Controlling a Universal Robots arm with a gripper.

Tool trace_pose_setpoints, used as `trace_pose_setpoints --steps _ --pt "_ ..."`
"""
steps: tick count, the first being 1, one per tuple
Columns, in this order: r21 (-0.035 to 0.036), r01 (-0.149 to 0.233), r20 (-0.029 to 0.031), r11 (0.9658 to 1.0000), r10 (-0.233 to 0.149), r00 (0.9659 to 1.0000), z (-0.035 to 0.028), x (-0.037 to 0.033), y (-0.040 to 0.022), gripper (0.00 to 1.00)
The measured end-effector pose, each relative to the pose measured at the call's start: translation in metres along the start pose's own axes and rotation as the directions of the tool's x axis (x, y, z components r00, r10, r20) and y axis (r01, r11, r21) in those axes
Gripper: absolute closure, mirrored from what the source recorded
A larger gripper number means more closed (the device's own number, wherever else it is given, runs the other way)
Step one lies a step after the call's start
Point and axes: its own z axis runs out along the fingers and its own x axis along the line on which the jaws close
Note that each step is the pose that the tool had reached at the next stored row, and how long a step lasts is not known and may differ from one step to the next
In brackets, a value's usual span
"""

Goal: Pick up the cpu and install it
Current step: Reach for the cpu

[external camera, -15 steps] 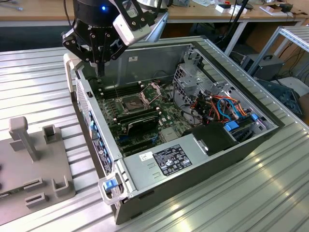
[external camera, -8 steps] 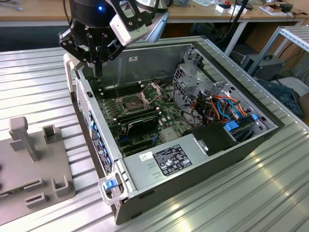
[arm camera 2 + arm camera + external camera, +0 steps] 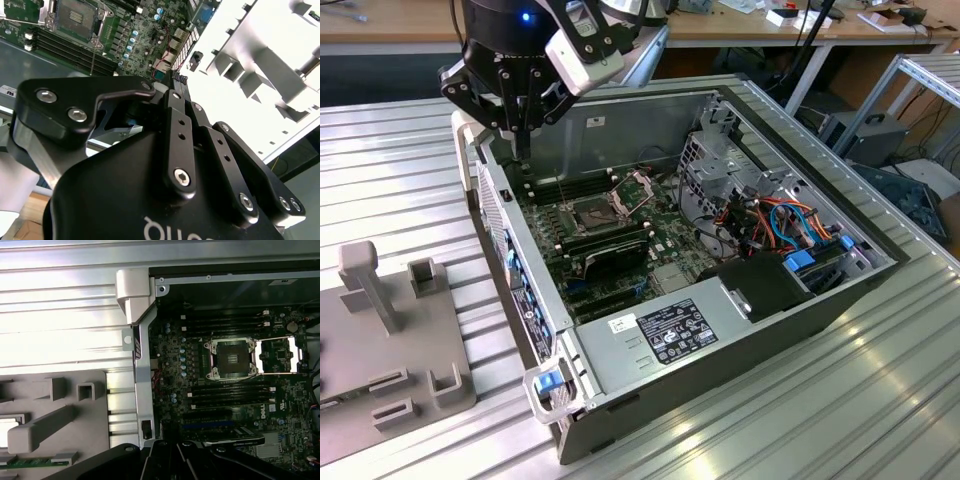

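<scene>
My gripper (image 3: pixel 523 148) hangs over the far-left corner of the open computer case (image 3: pixel 650 345), above the case wall. Its black fingers (image 3: pixel 172 100) are drawn together with nothing seen between them. The motherboard's CPU socket (image 3: pixel 593 212) (image 3: pixel 232 357) lies bare, and its metal frame (image 3: pixel 278 355) is swung open beside it. In the first wrist view a pale square that looks like the cpu (image 3: pixel 7 426) rests in a recess of the grey fixture (image 3: pixel 60 410) outside the case, cut off by the picture's edge. The gripper (image 3: pixel 170 450) is apart from it.
A long black expansion card (image 3: pixel 610 255) sits beside the socket, with memory slots (image 3: pixel 230 395) around it. Cables and a drive cage (image 3: pixel 770 215) fill the case's far side. The fixture (image 3: pixel 390 340) holds posts and a green memory stick (image 3: pixel 40 460) on the ribbed aluminium table (image 3: pixel 400 180).
</scene>
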Motion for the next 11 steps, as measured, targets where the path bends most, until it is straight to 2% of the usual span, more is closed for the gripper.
trace_pose_setpoints --steps 11 --pt "0.0 0.0 0.0 1.0 0.0 1.0 -0.0001 0.002 -0.0002 0.89"
